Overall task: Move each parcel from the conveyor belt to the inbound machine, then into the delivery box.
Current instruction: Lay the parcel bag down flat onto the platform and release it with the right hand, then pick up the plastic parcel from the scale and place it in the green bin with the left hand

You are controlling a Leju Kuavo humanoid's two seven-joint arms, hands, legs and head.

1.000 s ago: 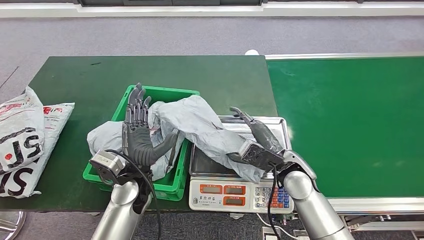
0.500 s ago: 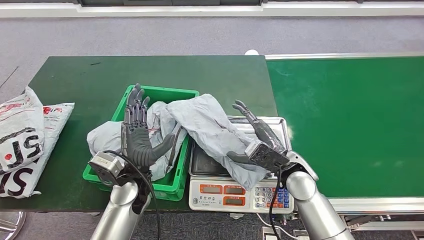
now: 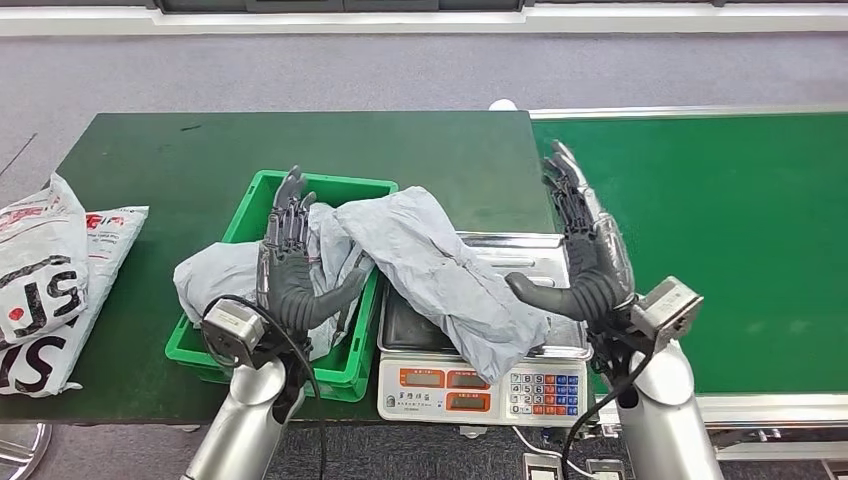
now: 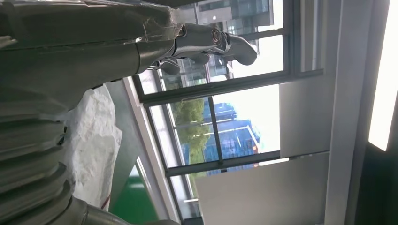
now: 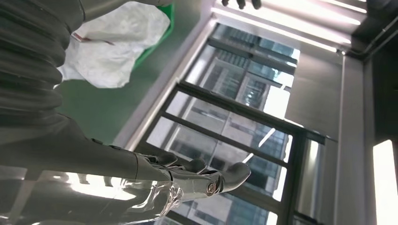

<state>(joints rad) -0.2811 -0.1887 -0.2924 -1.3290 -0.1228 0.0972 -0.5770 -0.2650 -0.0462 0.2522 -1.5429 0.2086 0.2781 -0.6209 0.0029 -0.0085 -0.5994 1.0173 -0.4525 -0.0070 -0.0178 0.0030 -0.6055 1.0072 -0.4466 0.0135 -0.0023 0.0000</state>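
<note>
The right robot hand (image 3: pixel 590 255) stands open and upright at centre-right of the frame, fingers spread, holding nothing; the left robot hand (image 3: pixel 292 270) is likewise open, raised over the green delivery box (image 3: pixel 352 365) at lower centre-left. The grey parcel (image 3: pixel 440 275) lies draped from the box rim across the scale (image 3: pixel 470 385). To finish well, the left should probably grip the bag's near end and draw it wholly into the box.

Head view high, facing down over the table (image 3: pixel 150 150); both wrist views close, tilted toward windows (image 4: pixel 225 126).
</note>
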